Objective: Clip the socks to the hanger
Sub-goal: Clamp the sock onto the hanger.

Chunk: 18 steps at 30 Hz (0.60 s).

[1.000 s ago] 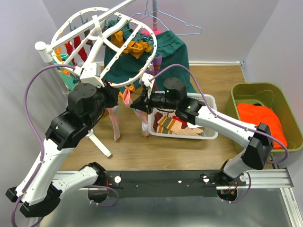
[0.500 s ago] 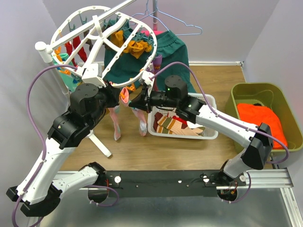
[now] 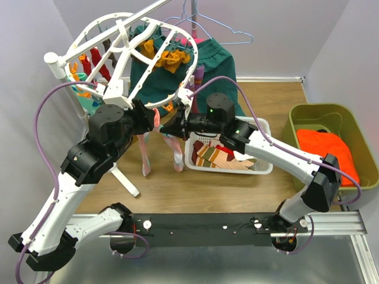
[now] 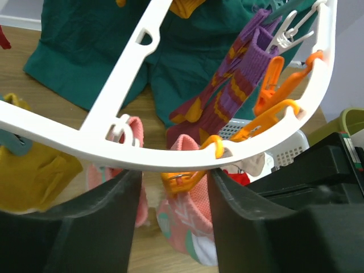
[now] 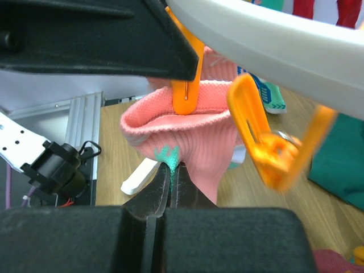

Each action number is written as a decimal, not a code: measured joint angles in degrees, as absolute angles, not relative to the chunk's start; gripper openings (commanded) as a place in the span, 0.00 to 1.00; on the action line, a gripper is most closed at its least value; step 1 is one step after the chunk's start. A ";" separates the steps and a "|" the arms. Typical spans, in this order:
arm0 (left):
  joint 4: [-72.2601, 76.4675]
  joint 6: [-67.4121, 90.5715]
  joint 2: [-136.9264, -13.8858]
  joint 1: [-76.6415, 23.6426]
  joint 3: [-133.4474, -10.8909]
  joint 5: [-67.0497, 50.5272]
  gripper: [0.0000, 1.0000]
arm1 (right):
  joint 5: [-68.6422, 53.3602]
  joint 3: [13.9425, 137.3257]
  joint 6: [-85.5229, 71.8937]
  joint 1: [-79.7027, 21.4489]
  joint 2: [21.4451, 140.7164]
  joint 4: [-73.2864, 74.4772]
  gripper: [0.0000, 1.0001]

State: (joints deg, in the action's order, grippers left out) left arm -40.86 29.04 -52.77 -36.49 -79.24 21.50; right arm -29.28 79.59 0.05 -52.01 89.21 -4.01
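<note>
The hanger (image 3: 127,56), a white oval lattice frame, tilts above both grippers, with its rim (image 4: 85,139) crossing the left wrist view. My left gripper (image 3: 155,118) is open just under that rim. Its fingers (image 4: 173,187) stand either side of an orange clip (image 4: 182,181) without pressing it. That clip (image 5: 185,94) sits on the cuff of a pink sock with teal marks (image 5: 199,142). My right gripper (image 5: 172,170) is shut on the sock's cuff just below the clip. The sock (image 3: 177,155) hangs down below the grippers (image 3: 169,127). More socks hang from the frame.
A white mesh basket (image 3: 260,148) with several socks stands under the right arm. A green bin (image 3: 331,115) with an orange cloth (image 3: 328,151) is at the right. A dark green garment (image 3: 213,65) and wire hangers (image 3: 225,29) hang behind. A purple striped sock (image 4: 239,85) hangs nearby.
My left gripper's jaws have spread apart and let go of the orange clip. The right gripper keeps its hold on the pink sock and has barely moved.
</note>
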 measured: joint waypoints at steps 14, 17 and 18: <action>-41.74 29.34 -51.99 -36.49 -79.26 23.09 0.61 | -28.62 79.59 -1.28 -52.01 88.40 -4.62 0.52; -42.17 29.63 -51.64 -36.49 -79.26 24.23 0.61 | -26.65 79.18 -0.16 -52.01 86.06 -3.46 0.56; -42.33 29.65 -51.44 -36.49 -79.26 24.69 0.60 | -25.82 78.78 0.21 -51.99 84.95 -3.14 0.57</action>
